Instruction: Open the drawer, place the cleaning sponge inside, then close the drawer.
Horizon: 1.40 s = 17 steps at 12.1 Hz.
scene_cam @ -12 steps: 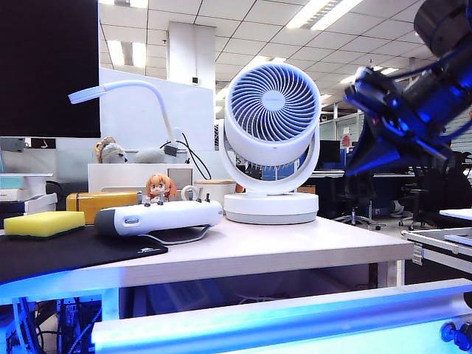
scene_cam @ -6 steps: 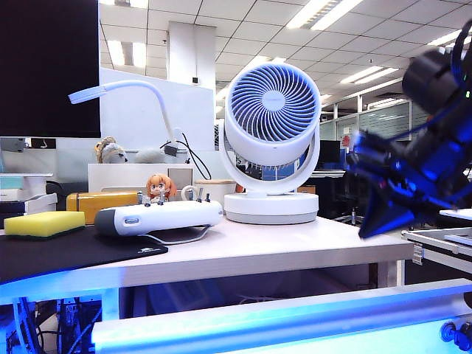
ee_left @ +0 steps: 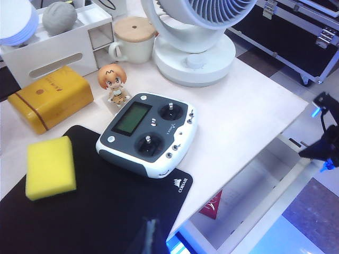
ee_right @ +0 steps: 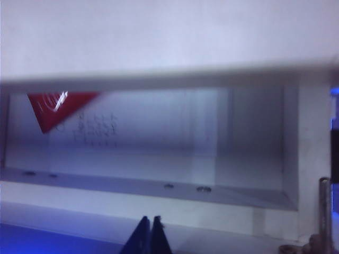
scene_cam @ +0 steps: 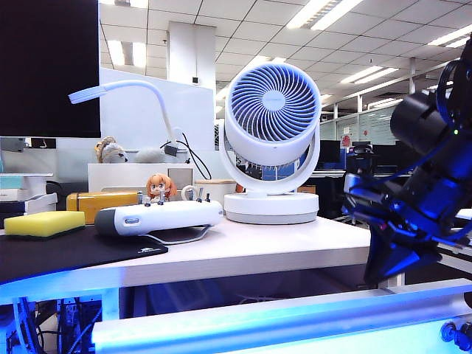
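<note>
While the drawer (scene_cam: 295, 321) runs left to right along the desk's near edge, pulled out, its inside hidden, the right gripper (scene_cam: 383, 267) hangs shut just above its right end, nearer than the left gripper (ee_left: 152, 235), also shut. Far left, the cleaning sponge (scene_cam: 43, 223) lies on the black mat (scene_cam: 81, 252).
</note>
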Tool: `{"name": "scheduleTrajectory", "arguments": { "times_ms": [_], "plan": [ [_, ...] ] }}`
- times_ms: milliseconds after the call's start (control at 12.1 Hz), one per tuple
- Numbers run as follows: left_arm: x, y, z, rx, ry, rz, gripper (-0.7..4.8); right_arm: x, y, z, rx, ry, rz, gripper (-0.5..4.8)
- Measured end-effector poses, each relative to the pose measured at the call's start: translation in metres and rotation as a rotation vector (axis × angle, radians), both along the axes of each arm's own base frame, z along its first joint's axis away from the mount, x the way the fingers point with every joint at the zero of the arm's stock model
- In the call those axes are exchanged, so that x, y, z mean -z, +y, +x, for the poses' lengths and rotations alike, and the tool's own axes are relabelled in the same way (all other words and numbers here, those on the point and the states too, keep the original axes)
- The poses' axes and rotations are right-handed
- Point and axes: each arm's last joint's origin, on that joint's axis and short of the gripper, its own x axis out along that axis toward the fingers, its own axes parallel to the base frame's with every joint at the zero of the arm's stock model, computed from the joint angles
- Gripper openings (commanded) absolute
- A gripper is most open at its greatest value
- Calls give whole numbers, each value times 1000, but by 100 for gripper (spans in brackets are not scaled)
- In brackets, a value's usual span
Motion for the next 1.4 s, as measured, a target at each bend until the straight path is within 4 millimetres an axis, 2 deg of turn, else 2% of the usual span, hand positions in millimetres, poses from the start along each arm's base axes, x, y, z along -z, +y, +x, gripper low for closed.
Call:
{"name": "scheduleTrajectory", "arguments": {
  "times_ms": [1072, 1402],
  "plan": [
    [0, 0, 0, -1, 0, 0, -5, 11, -4, -16, -64, 166, -70, -5],
    [0, 0, 0, 3, -5, 10, -5, 14, -6, -26, -67, 284, -93, -5]
  ]
}}
